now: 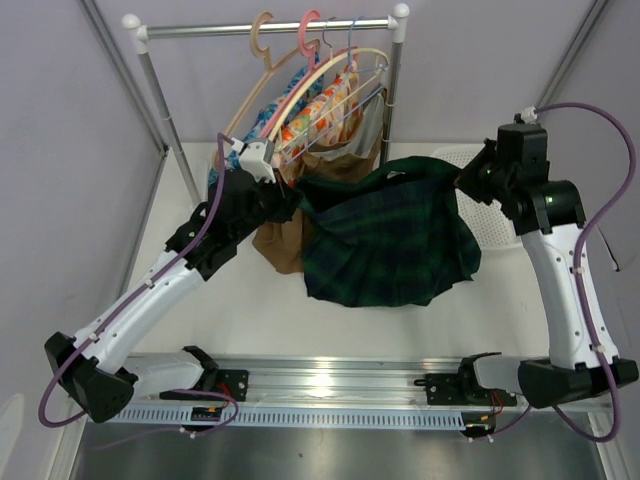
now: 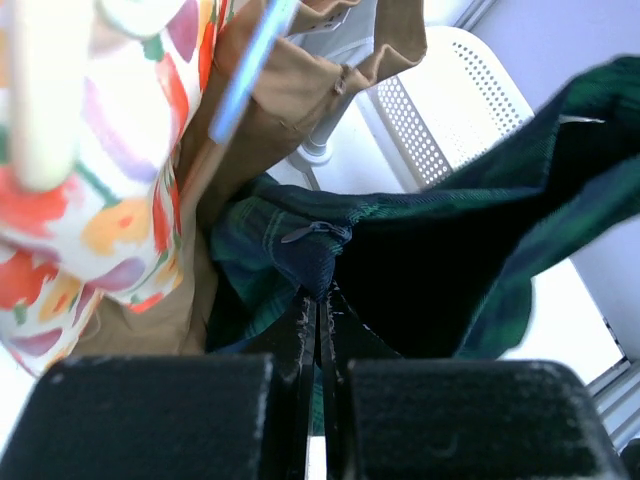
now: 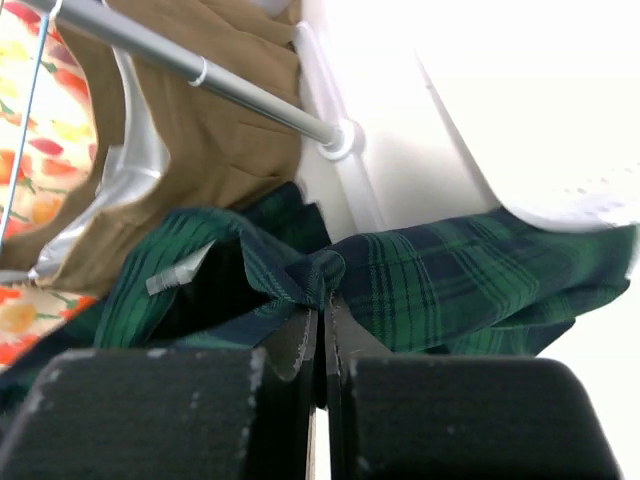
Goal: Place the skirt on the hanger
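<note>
With left hand (image 2: 318, 300) and right hand (image 3: 322, 305) clamped on green-navy plaid cloth skirt (image 1: 395, 240), not yet on pale cream plastic hanger (image 1: 318, 72) at eleven o'clock.

Pale lilac walls (image 1: 60, 80), white tabletop (image 1: 250, 320), metal clothes rail (image 1: 200, 31) behind, soft even light

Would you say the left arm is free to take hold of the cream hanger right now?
Probably not: the left gripper is shut on the skirt, though the hanger hangs close by.
</note>
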`<state>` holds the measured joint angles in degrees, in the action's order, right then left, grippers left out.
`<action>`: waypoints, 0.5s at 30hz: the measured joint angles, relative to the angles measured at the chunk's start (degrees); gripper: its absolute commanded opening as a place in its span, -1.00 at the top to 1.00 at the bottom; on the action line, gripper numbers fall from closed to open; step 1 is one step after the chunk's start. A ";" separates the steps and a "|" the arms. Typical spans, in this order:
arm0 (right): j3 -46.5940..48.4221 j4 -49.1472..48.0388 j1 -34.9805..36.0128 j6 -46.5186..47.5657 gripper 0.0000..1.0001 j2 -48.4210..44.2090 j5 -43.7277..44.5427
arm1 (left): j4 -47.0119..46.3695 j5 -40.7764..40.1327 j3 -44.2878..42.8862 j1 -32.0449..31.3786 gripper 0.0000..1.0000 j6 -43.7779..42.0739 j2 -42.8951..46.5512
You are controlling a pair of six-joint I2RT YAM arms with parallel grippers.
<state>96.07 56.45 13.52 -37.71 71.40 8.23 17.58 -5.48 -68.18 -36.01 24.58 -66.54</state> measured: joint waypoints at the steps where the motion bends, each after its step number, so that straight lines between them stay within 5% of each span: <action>1: 0.52 -0.81 -1.95 0.28 1.00 1.38 -3.06 | 0.46 -0.20 0.00 0.11 1.00 0.00 0.39; 15: 28.20 -1.05 -6.03 0.48 1.00 17.70 -21.22 | 4.63 2.67 -4.15 7.10 1.00 0.83 0.61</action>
<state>124.27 55.40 7.49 -37.23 89.10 -12.99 22.22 -2.81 -72.34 -28.91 25.41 -65.93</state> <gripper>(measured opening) 0.021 0.010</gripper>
